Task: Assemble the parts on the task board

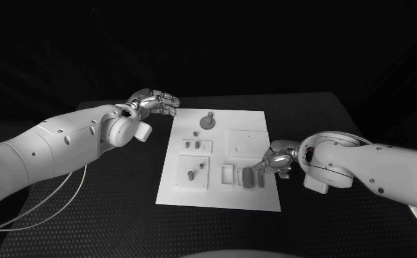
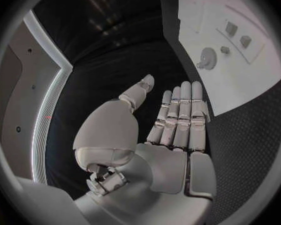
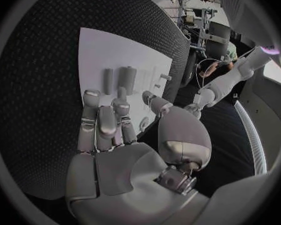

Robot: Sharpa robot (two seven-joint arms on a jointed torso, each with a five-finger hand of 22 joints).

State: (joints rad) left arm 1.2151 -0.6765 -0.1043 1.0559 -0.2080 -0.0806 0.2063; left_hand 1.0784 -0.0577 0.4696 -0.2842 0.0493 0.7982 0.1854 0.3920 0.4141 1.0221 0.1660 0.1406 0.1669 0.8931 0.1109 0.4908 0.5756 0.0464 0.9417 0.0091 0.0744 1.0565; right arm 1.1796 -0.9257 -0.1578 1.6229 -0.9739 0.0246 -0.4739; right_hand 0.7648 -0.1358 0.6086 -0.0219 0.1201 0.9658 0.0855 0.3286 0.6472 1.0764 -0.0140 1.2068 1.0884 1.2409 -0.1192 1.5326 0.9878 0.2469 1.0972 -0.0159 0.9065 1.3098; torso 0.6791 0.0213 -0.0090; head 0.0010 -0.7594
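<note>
White task board (image 1: 253, 195); grey parts (image 1: 247, 178); black table (image 1: 104, 210).

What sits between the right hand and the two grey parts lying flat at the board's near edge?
Nothing visible. The right hand hovers open just beside the two grey parts lying flat at the near right of the task board, with a fingertip at the thicker one's end.

Three cameras, one board
Head view looks down on the task board (image 1: 219, 158); both wrist views, behind each hand, share it.
</note>
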